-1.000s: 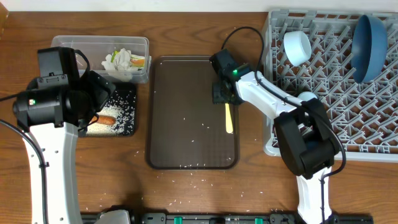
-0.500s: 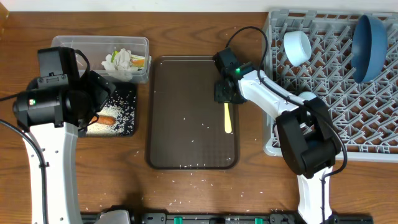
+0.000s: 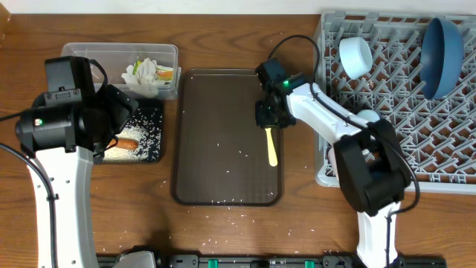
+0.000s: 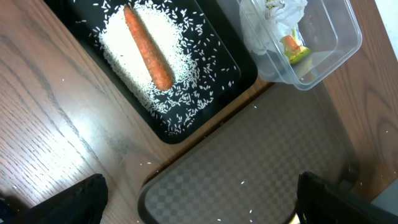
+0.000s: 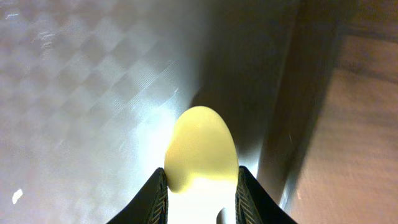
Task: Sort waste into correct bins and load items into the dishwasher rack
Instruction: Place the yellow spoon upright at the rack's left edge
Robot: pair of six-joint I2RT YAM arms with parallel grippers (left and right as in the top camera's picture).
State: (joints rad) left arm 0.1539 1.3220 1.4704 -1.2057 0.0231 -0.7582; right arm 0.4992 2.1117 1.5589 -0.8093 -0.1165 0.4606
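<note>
My right gripper (image 3: 269, 119) is shut on the bowl end of the yellow spoon (image 3: 272, 147), low over the right side of the dark-brown serving tray (image 3: 223, 134). In the right wrist view both fingers (image 5: 200, 177) press the spoon (image 5: 202, 143). My left gripper (image 3: 123, 112) is open and empty, its fingers (image 4: 199, 202) wide apart above the black tray. The black tray (image 3: 155, 112) holds the carrot (image 3: 128, 143) and rice (image 3: 145, 130). The clear tub (image 3: 89, 53) holds paper wads (image 3: 143, 73) and the wrapper (image 3: 165, 74). The grey rack (image 3: 324, 89) holds the white bowl (image 3: 355, 56) and blue bowl (image 3: 440, 56). The cups are partly visible.
Loose rice grains lie on the serving tray (image 4: 261, 168) and on the wooden table near its front edge (image 3: 223, 223). The carrot (image 4: 148, 55) and clear tub (image 4: 336, 43) show in the left wrist view. The right arm reaches across the rack's left rim.
My right gripper and the spoon have shifted slightly toward the front. The serving tray has slid a little left and forward with them. The left arm has not moved.
</note>
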